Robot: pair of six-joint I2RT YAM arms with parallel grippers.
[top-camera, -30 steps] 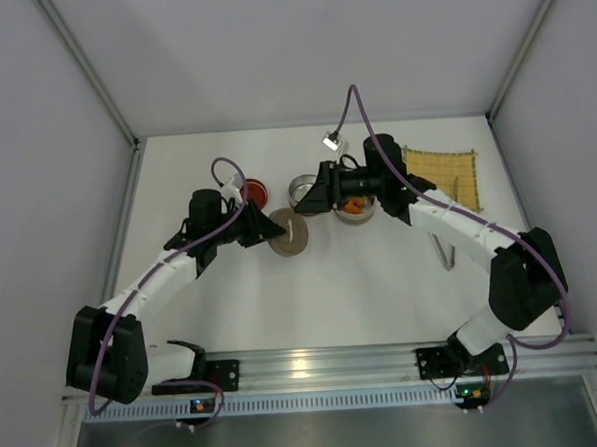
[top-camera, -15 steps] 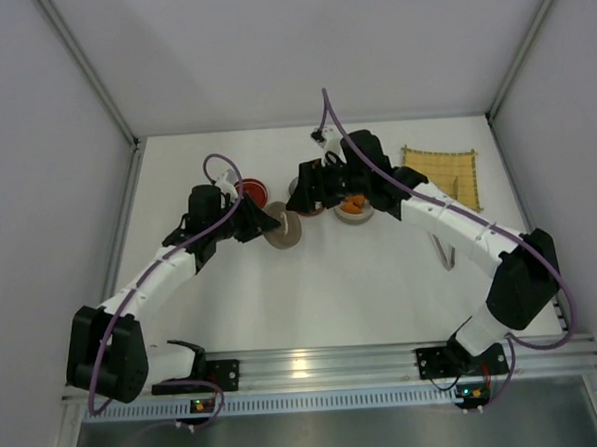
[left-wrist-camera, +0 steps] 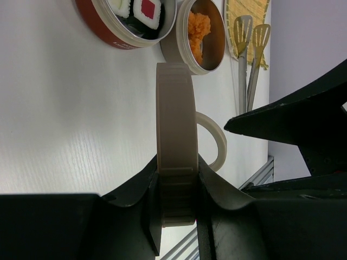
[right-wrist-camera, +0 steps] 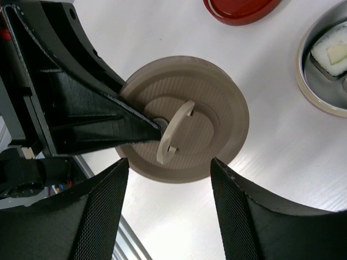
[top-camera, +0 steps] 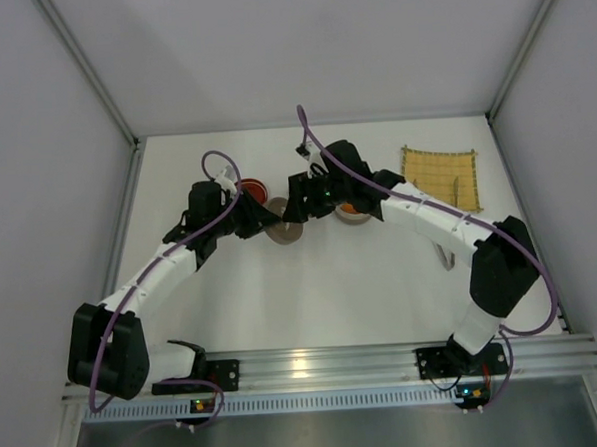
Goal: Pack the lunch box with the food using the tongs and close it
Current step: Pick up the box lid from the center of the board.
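The lid [left-wrist-camera: 174, 119] is judged rigid, light and smooth. It is held tilted over the counter [left-wrist-camera: 65, 108], near the tin of orange food [left-wrist-camera: 199, 30]. The left gripper [left-wrist-camera: 177, 170] pinches its rim between the fingers. The right gripper [right-wrist-camera: 168, 162] hangs with fingers spread astride the loop handle [right-wrist-camera: 174, 132], the surer hold.

The lid [left-wrist-camera: 174, 146] is held tilted in the air before two tins [left-wrist-camera: 103, 30]. Food [left-wrist-camera: 198, 30] is sitting in both. Tongs [left-wrist-camera: 242, 65] are lying to their right, tips on the mat [left-wrist-camera: 231, 13].

Beige ribbed lid [left-wrist-camera: 174, 108], red-walled tin [left-wrist-camera: 103, 24], orange food chunks [left-wrist-camera: 198, 27], yellow woven-check mat [top-camera: 439, 166], seemingly silver tongs [left-wrist-camera: 242, 65]
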